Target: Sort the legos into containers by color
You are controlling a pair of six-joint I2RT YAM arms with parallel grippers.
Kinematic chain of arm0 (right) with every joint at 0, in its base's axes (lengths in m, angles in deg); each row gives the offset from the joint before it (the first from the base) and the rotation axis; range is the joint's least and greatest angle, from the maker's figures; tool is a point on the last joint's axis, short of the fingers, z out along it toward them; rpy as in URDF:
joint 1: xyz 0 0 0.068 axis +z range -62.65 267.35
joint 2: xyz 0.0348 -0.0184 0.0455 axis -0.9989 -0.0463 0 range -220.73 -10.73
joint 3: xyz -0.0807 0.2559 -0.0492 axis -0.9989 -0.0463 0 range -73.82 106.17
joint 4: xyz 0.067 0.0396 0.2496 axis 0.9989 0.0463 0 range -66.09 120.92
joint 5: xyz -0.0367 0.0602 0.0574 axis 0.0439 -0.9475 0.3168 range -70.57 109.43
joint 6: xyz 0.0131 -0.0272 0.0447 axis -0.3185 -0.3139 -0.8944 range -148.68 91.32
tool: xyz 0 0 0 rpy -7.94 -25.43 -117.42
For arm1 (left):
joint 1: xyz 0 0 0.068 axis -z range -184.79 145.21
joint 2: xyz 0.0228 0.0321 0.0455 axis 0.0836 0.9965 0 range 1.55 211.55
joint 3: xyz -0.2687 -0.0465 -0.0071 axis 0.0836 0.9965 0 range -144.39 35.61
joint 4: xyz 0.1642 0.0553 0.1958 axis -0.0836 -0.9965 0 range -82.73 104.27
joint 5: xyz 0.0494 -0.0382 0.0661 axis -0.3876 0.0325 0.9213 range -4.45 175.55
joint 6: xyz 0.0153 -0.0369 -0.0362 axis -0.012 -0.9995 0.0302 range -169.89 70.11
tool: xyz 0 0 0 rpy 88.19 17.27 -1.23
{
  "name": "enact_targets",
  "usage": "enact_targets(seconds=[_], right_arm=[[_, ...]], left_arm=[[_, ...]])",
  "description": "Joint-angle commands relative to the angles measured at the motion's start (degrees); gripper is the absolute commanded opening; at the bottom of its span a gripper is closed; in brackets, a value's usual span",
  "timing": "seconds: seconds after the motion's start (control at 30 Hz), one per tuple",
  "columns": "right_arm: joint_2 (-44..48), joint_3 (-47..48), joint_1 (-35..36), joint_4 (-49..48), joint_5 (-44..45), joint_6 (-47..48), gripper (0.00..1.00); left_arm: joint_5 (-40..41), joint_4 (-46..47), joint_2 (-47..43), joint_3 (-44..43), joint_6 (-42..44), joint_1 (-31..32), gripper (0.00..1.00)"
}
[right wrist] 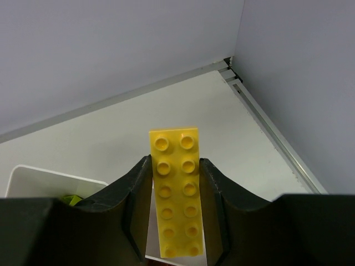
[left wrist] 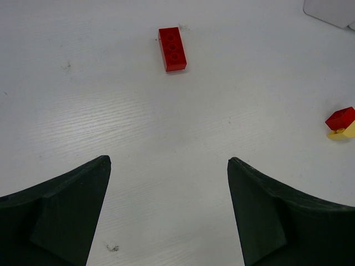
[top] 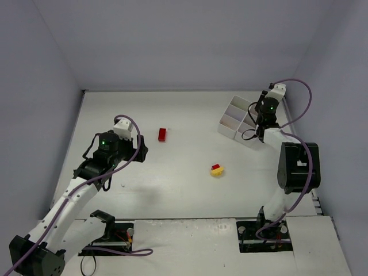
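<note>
My right gripper (right wrist: pixel 175 162) is shut on a long flat yellow lego (right wrist: pixel 176 188) and holds it over the white divided tray (top: pixel 237 119) at the back right; the tray's rim (right wrist: pixel 33 173) shows in the right wrist view, with a bit of lime green (right wrist: pixel 71 199) inside. My left gripper (left wrist: pixel 169 160) is open and empty above the table at the left (top: pixel 138 150). A red lego (left wrist: pixel 172 49) lies ahead of it (top: pixel 162 134). A small red lego stacked on a yellow one (top: pixel 217 169) lies mid-table, also at the left wrist view's right edge (left wrist: pixel 343 123).
Grey walls close in the table on the left, back and right. A metal rail (right wrist: pixel 272 133) runs along the right wall behind the tray. A tray corner (left wrist: pixel 330 11) shows at the top right of the left wrist view.
</note>
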Motion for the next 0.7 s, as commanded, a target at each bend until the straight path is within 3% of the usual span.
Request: enact_targets(seconds=[0.0,0.07,0.17,0.27,0.4,0.67], right_arm=[[0.19,3.41,-0.46,-7.38,2.86,-1.07,0.09],[-0.16,3.5,-0.46,-7.29,2.86,-1.07,0.12],[-0.25,3.41,-0.46,-6.85,2.69,-1.07,0.3],[0.01,3.06,-0.46,-6.41,2.33,-1.16,0.4],[1.06,2.27,-0.37,-5.89,1.37,-1.07,0.46],[5.28,-0.28,0.07,-4.14,-2.04,-0.63,0.47]], left_arm=[[-0.68,3.5,-0.51,-0.77,0.0,-0.41,0.8],[-0.68,3.41,-0.51,-0.77,0.0,-0.41,0.8],[-0.68,3.41,-0.51,-0.77,0.0,-0.49,0.8],[-0.59,3.41,-0.69,-0.68,-0.09,-0.41,0.8],[-0.68,3.41,-0.69,-0.68,-0.09,-0.49,0.8],[-1.03,3.5,-0.69,-0.68,-0.17,-0.41,0.8]])
